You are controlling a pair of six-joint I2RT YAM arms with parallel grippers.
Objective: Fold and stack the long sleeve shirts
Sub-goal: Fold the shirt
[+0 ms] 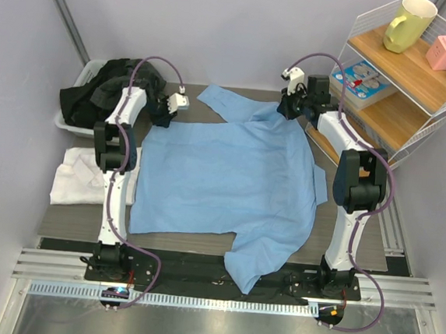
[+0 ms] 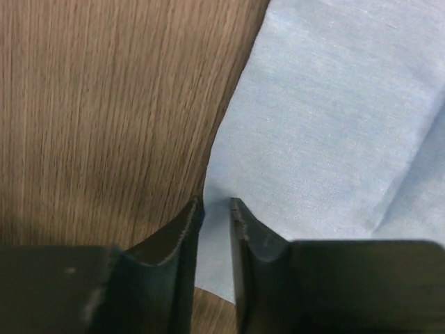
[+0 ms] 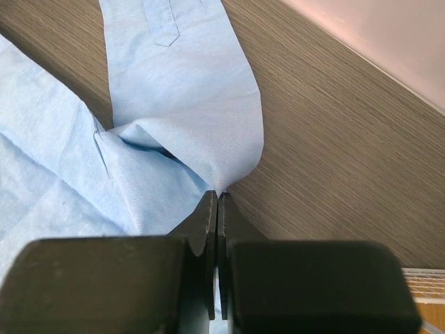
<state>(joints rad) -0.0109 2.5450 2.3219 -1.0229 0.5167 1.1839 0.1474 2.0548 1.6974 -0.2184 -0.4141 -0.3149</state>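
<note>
The light blue shirt (image 1: 230, 175) lies spread flat on the wooden table, one sleeve reaching toward the far edge and one hanging over the near edge. My left gripper (image 1: 165, 109) is at the shirt's far left corner. In the left wrist view its jaws (image 2: 217, 203) stand slightly apart over the cloth edge (image 2: 334, 104), which lies flat beneath them. My right gripper (image 1: 287, 106) is at the far right shoulder. In the right wrist view it (image 3: 218, 195) is shut on a pinched fold of the blue shirt (image 3: 174, 90). The white shirt (image 1: 77, 178) lies at the table's left.
A grey bin (image 1: 70, 114) with dark clothes (image 1: 105, 86) stands at the far left. A wire and wood shelf (image 1: 402, 81) at the far right holds a yellow mug (image 1: 410, 23), a pink box and a flat box. Bare wood (image 2: 104, 104) lies left of the shirt.
</note>
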